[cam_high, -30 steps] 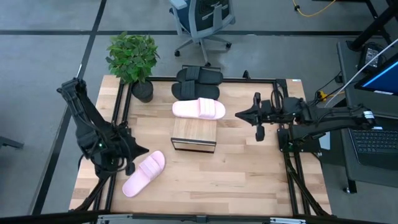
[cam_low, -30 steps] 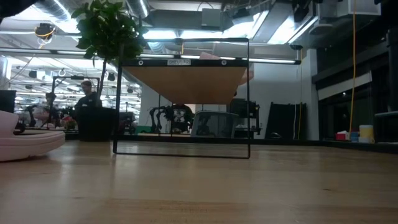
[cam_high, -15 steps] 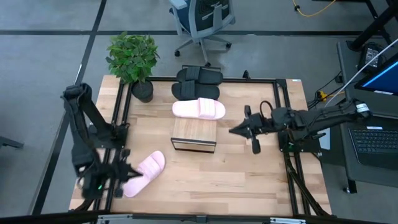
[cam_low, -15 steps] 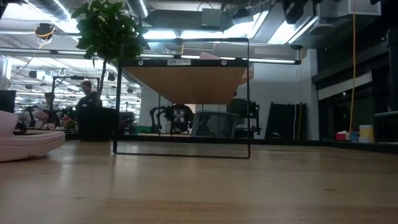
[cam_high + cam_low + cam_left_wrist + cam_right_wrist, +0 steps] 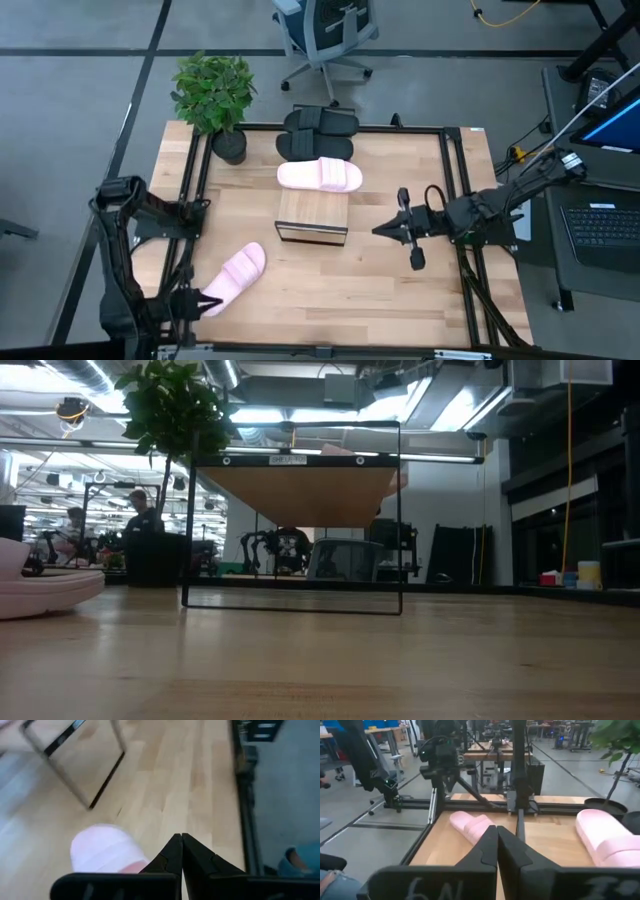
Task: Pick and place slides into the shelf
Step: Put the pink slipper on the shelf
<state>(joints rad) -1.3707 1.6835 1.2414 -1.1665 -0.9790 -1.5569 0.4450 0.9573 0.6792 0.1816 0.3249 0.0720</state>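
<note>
One pale pink slide [image 5: 232, 278] lies flat on the table near its left front; it also shows in the low view [image 5: 45, 585] and the left wrist view [image 5: 102, 852]. My left gripper [image 5: 206, 300] [image 5: 181, 836] is shut and hovers by that slide's near end. A second pink slide [image 5: 320, 175] lies along the far edge of the shelf [image 5: 313, 212]. A black pair of slides [image 5: 318, 133] sits at the table's far edge. To the right of the shelf, my right gripper [image 5: 378, 230] [image 5: 497, 827] is shut and points toward the table's left.
A potted plant [image 5: 213, 95] stands at the far left corner. A dark metal frame [image 5: 445, 180] runs around the tabletop. The bare wood between the shelf and the near edge is free. An office chair [image 5: 325, 35] stands beyond the table.
My left arm has swung toward the table's near left corner and sunk, carrying its shut gripper along the near pink slide to that slide's near end. My right gripper has moved toward the near edge, beside the shelf's right end. The slides have stayed in place.
</note>
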